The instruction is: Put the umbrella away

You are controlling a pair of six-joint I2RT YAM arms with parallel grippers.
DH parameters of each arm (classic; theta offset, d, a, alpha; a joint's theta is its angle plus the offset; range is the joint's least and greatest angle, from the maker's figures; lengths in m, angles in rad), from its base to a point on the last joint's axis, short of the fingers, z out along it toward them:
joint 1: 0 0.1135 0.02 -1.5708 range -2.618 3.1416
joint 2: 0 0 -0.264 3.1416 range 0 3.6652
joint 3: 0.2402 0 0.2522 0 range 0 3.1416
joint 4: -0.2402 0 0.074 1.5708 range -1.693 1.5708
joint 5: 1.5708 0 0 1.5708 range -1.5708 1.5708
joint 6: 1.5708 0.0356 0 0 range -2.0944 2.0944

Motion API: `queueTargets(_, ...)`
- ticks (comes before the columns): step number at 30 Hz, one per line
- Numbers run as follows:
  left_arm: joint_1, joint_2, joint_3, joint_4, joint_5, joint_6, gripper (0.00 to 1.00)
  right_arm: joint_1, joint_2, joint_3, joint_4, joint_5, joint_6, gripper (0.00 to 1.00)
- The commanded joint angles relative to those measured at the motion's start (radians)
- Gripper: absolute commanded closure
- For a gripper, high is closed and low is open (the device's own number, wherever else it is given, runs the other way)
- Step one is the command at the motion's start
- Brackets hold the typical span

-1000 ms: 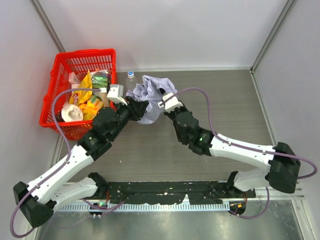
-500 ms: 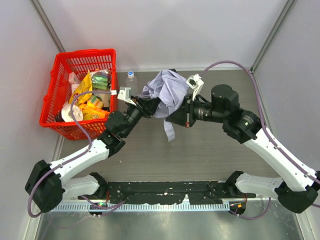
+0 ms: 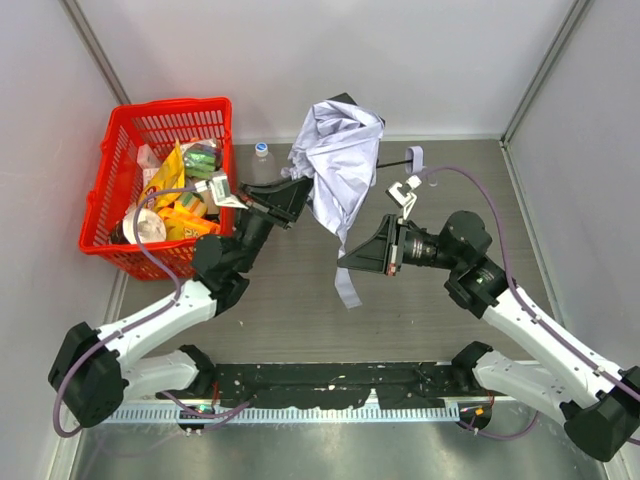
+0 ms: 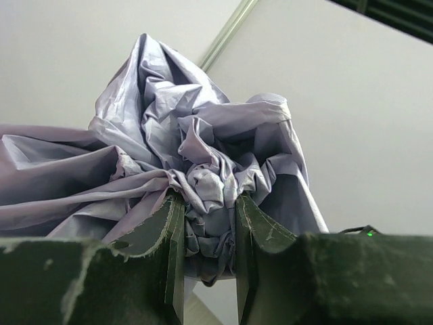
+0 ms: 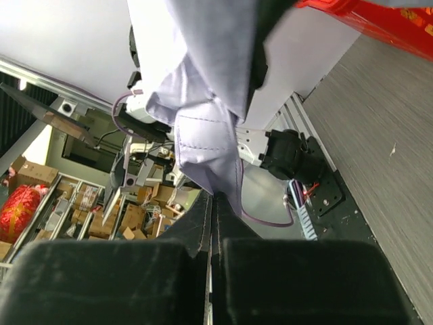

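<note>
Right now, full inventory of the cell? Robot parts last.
umbrella: 1, pale lavender canopy, bunched, lifted above the table's far middle; one fabric strip hangs down from it
wrist strap: 1, light lavender, on the black shaft end right of the canopy
basket: 1, red, far left by the wall
snack packets: several, mostly yellow, in the basket; exact count unclear
roll: 1, white, basket's near corner
bottle: 1, clear, upright at the far edge between basket and umbrella
table: 1, grey wood-grain
left end effector: 1, black, shut on bunched canopy
right end effector: 1, black, shut on the hanging strip
</note>
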Motion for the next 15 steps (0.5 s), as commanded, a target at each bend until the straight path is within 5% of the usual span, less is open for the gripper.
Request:
queueTargets(1,0.000,-0.089,0.042,0.130,0.034,-0.044,1.00,-0.060,-0.033,-0.033,0.250,-0.074,0.106,0.99)
queueTargets(10,0.000,-0.227,-0.018,-0.031,0.080,0.053,1.00,-0.233,-0.031,0.017,0.389,-0.237,0.277,0.99)
queueTargets(15,0.000,-0.256,-0.028,-0.120,0.188,0.110,1.00,-0.240,0.004,0.129,0.283,-0.306,0.241,0.99)
